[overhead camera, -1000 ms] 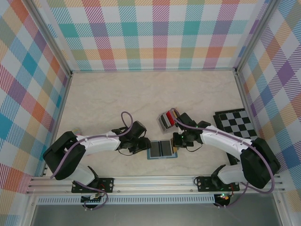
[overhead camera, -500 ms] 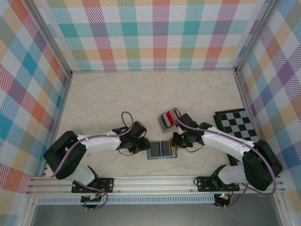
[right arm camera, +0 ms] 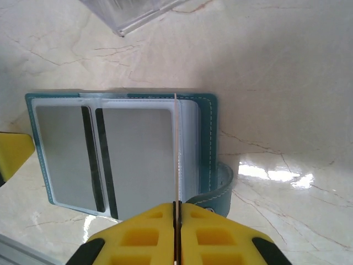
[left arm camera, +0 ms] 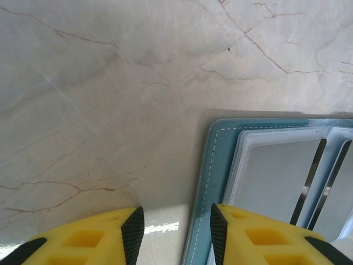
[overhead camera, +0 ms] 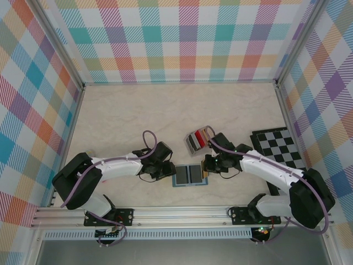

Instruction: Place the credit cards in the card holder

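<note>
right gripper (right arm camera: 176,212): jaws pinch your card (right arm camera: 176,149) edge-on; likely light, stiff, slick; grip its short edge | left gripper (left arm camera: 176,232): jaws spread astride the rim of the card holder (left arm camera: 212,160)

The table (overhead camera: 138,116) has a pale cream, marble-patterned top with thin brown veins, glossy enough to throw back light. Near its front edge, about midway across, a teal-blue card holder (overhead camera: 190,175) lies open and flat, with its lighter slots facing up and its snap tab (right arm camera: 225,187) curling down to the surface at one side. Just behind it stands a small grey rack of cards (overhead camera: 197,141). Off to the right, by the wall, lies a black-and-white chequered board (overhead camera: 278,144).
</note>
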Available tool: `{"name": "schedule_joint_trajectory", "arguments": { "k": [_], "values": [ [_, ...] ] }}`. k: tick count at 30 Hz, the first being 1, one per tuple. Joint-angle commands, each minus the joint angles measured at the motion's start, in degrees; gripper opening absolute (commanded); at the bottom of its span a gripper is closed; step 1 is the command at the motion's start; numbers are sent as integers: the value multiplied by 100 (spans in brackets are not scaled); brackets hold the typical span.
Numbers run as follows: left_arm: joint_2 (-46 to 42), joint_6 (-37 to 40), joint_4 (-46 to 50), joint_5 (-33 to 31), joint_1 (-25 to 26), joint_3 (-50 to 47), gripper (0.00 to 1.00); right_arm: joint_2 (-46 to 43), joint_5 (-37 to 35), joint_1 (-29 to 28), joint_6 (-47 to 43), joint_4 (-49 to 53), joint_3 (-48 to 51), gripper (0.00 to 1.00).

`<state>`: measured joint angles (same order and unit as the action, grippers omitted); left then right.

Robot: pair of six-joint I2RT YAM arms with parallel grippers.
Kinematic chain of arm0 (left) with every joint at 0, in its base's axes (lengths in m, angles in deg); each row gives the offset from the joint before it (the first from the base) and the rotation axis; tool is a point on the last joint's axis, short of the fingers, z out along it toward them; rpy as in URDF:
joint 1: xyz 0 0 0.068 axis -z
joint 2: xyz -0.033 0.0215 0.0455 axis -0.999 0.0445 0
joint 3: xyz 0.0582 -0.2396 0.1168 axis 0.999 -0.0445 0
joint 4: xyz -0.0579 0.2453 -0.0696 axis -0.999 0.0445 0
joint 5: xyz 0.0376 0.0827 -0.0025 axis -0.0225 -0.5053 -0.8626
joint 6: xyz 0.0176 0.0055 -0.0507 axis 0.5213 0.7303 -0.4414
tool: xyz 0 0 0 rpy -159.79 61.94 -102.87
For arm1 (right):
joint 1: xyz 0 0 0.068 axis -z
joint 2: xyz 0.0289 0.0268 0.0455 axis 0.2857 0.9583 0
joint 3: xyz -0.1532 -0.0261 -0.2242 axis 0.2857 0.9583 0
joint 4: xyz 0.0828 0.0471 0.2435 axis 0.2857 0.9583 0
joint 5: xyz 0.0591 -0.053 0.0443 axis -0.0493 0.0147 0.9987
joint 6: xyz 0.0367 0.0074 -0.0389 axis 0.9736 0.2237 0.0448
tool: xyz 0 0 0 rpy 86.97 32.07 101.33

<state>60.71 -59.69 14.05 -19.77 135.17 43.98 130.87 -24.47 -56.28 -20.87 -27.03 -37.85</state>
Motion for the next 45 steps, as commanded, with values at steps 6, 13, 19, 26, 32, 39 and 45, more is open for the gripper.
{"name": "schedule_joint_trajectory", "arguments": {
  "k": [6, 13, 19, 26, 32, 39, 45],
  "values": [
    [444, 27, -651, 249, 213, -11, 40, 239, -64, 31, -156, -35, 159, 9],
    [489, 23, -672, 274, 222, 3, 40, 291, 93, 31, -214, -181, 203, 8],
    [489, 19, -650, 249, 229, 25, 39, -109, -152, 32, -243, 155, 37, 8],
    [531, 32, -657, 252, 229, 45, 39, -240, -177, 31, -341, 245, -8, 9],
    [542, 28, -674, 276, 241, 41, 39, -56, 114, 31, -233, -71, 123, 8],
    [542, 28, -657, 266, 238, 33, 39, 6, 133, 31, -199, -176, 178, 9],
    [536, 28, -679, 265, 237, 25, 38, 102, -75, 28, -297, -26, 188, 8]
  ]
}}
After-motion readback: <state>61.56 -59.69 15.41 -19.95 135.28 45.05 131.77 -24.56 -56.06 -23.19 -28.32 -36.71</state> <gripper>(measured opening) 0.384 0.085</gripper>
